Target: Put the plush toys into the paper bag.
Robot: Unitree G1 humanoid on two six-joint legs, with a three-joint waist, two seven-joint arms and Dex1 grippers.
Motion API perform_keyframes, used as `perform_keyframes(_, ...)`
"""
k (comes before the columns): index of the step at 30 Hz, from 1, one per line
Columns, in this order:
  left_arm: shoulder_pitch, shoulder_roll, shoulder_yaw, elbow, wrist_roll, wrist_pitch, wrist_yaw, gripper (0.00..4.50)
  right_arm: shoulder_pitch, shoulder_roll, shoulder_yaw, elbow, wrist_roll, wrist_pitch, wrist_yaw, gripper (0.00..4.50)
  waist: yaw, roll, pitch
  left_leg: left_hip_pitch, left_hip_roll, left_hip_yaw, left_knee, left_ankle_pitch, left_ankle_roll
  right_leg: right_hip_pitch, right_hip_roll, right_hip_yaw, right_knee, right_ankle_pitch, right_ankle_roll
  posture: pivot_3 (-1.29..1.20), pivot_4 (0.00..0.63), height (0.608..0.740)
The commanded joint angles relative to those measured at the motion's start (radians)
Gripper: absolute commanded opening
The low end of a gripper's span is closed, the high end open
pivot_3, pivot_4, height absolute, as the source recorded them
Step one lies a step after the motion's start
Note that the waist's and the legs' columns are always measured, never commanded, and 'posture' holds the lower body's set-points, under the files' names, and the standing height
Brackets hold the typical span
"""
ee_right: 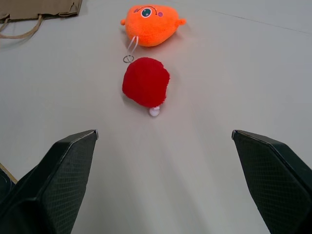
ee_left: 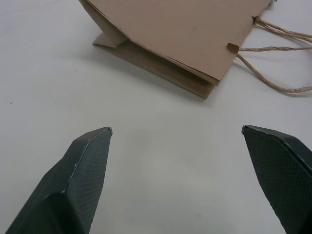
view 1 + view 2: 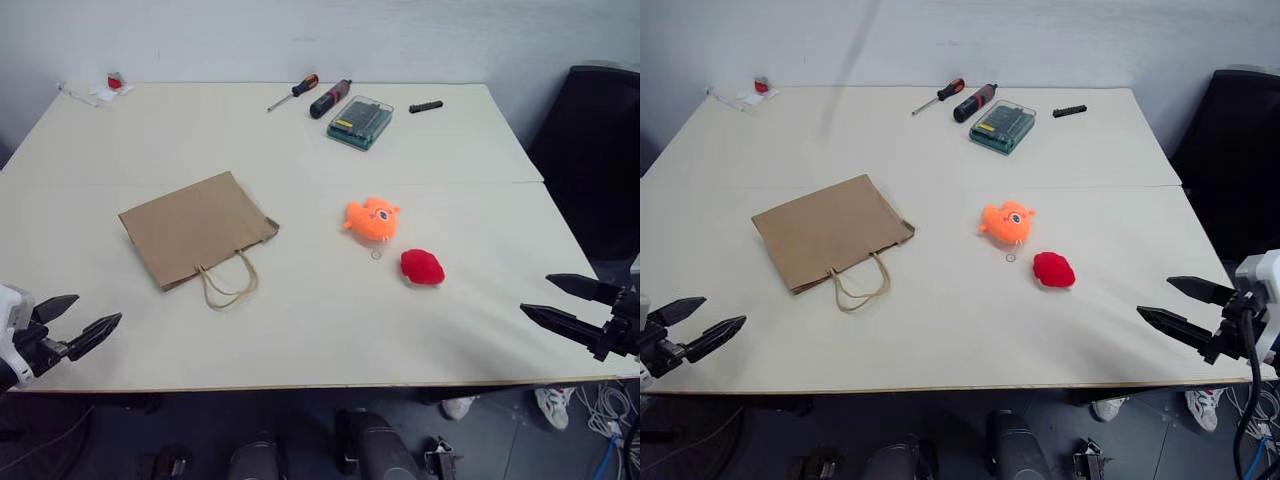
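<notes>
Even, soft light falls from overhead; the pale table (image 3: 300,330) shows bright without glare. Shadows are faint and short, darkest under the paper bag (image 2: 161,63) in the left wrist view. Focus holds throughout.

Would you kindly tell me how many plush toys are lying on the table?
2: round orange plush toy mid-table; small red plush toy just nearer, toward the robot's right.

Pale table (image 3: 300,330) against a white wall (image 3: 300,40) — dark chair (image 3: 590,170) to its right.
</notes>
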Motion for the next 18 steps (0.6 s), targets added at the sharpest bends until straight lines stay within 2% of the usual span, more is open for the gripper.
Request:
perform_keyframes(1, -0.012, 0.03, 0.024, 0.006, -0.004, -0.004, -0.012, 4.48, -0.002, -0.015, -0.053, -0.036, 0.017, 0.011, -0.009, 4.5, 0.0, 0.0, 0.0, 0.0, 0.0, 0.0, 0.0, 0.0, 0.0, 0.0, 0.0, 0.0, 0.0, 0.0, 0.0, 0.0, 0.15, 0.74)
perform_keyframes(12, -0.032, 0.045, 0.014, 0.001, 0.002, 0.013, -0.019, 4.48, -0.006, -0.009, -0.061, -0.06, 0.015, 0.03, -0.03, 4.5, -0.001, 0.0, 0.0, 0.0, 0.0, 0.0, 0.0, 0.0, 0.0, 0.0, 0.0, 0.0, 0.0, 0.0, 0.0, 0.0, 0.15, 0.74)
perform_keyframes(15, -0.052, 0.057, 0.002, -0.027, -0.022, 0.026, -0.044, 4.48, -0.02, -0.017, -0.055, -0.089, 0.037, 0.052, -0.04, 4.5, 0.0, 0.0, 0.0, 0.0, 0.0, 0.0, 0.0, 0.0, 0.0, 0.0, 0.0, 0.0, 0.001, 0.0, 0.0, 0.0, 0.15, 0.74)
perform_keyframes(18, -0.079, 0.102, -0.065, -0.106, -0.026, 0.032, -0.092, 4.48, -0.065, -0.038, -0.03, -0.173, 0.115, 0.111, -0.046, 4.5, 0.0, 0.0, 0.0, 0.0, 0.0, 0.0, 0.0, 0.0, -0.001, 0.0, 0.0, 0.0, 0.002, 0.0, 0.0, 0.0, 0.15, 0.74)
